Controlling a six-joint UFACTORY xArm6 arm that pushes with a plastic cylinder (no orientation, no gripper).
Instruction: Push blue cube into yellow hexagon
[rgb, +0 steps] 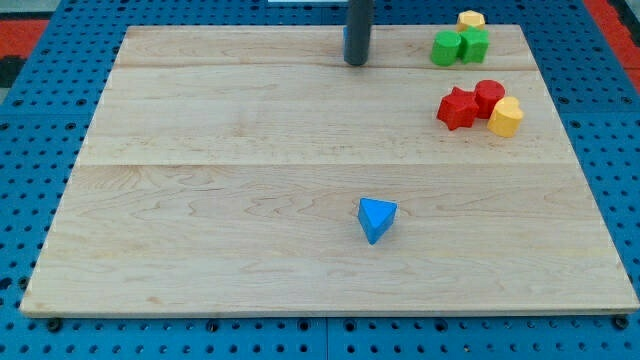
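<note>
My tip (356, 62) rests on the board near the middle of the view's top edge. A blue block (345, 40), probably the cube, shows only as a thin sliver at the rod's left side; the rod hides the rest. A yellow block that looks hexagonal (470, 19) sits at the view's top right, well to the right of my tip. A second yellow block (505, 116) lies lower at the right, touching a red round block (489, 95).
Two green blocks (447, 47) (474, 43) sit side by side just below the upper yellow block. A red star (457, 108) lies left of the red round block. A blue triangle (376, 218) lies below centre. The wooden board (200, 200) ends at blue pegboard.
</note>
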